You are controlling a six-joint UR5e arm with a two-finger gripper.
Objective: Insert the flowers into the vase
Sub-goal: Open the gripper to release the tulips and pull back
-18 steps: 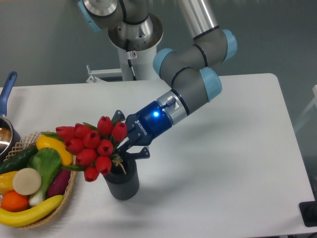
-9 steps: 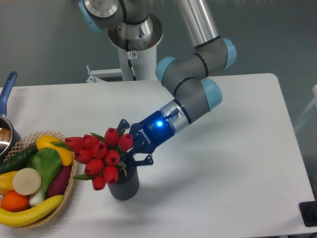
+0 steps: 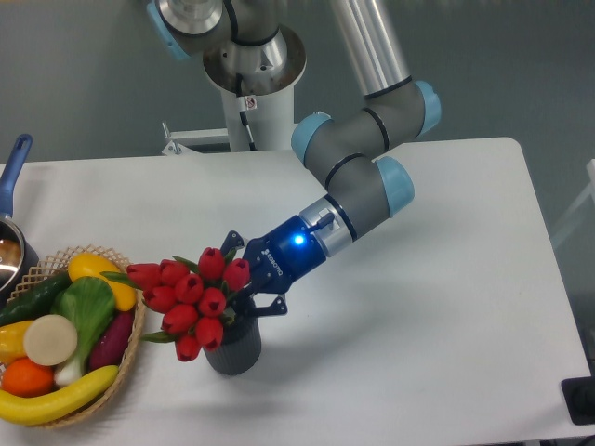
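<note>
A white table (image 3: 418, 279) stands before a grey wall, with the arm's round base (image 3: 253, 65) mounted behind its far edge.

The gripper (image 3: 244, 295) reaches down and to the left from a blue, lit wrist section. Its black fingers (image 3: 265, 308) sit right at the stem end of the flowers (image 3: 193, 295), just above the mouth of the vase (image 3: 233, 347). The fingers are partly open, with the stems held between them.

The flowers are a tight bunch of red tulip buds with a few green leaves. The bunch leans out to the left of the vase, with its stem end at the vase's mouth, behind the buds. How deep the stems sit inside is hidden. The lowest bud hangs in front of the vase's upper left rim.

The vase is small, dark grey and ribbed. It stands upright on the table near the front edge, directly under the gripper.

Just left of the vase is a wicker basket (image 3: 132, 358) at the table's left front corner. It holds a banana (image 3: 56, 400), an orange (image 3: 26, 376), a yellow pepper (image 3: 100, 276), a green leafy vegetable (image 3: 85, 311), a cucumber (image 3: 33, 297) and a purple piece (image 3: 112, 342). The outermost tulip leaves reach over the basket's right rim.

At the far left edge a pot (image 3: 11, 251) with a blue handle (image 3: 13, 172) is partly cut off by the frame.
</note>
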